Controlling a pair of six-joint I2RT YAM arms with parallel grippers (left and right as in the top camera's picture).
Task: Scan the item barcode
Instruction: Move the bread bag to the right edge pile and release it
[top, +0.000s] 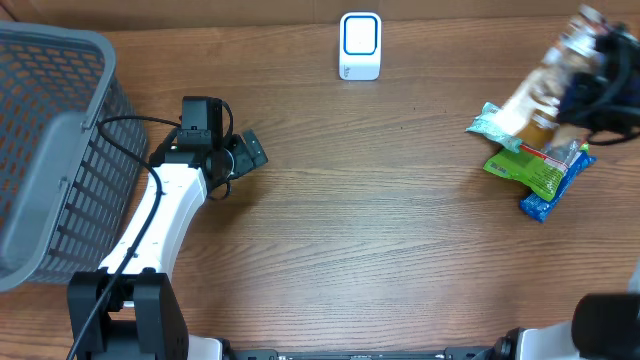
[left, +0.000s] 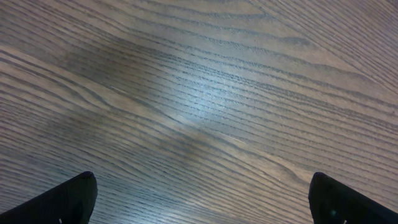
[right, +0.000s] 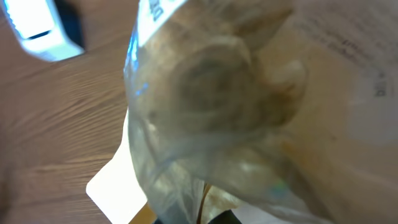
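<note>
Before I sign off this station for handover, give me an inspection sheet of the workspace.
Surface: wooden table, no spills seen.
Job's things: white scanner at the far edge; clear packet held at right.
Clutter: teal, green and blue packets piled at right.
Grippers: left gripper open, empty; right gripper shut on the clear packet.
Cables: black cable along the left arm.
Surroundings: grey basket at left.

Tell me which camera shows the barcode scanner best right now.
Overhead: the white scanner sits whole and sharp near the far edge of the table. Right wrist catches only a blurred corner of it beside the clear bag. Left wrist shows only tabletop, no scanner.
</note>
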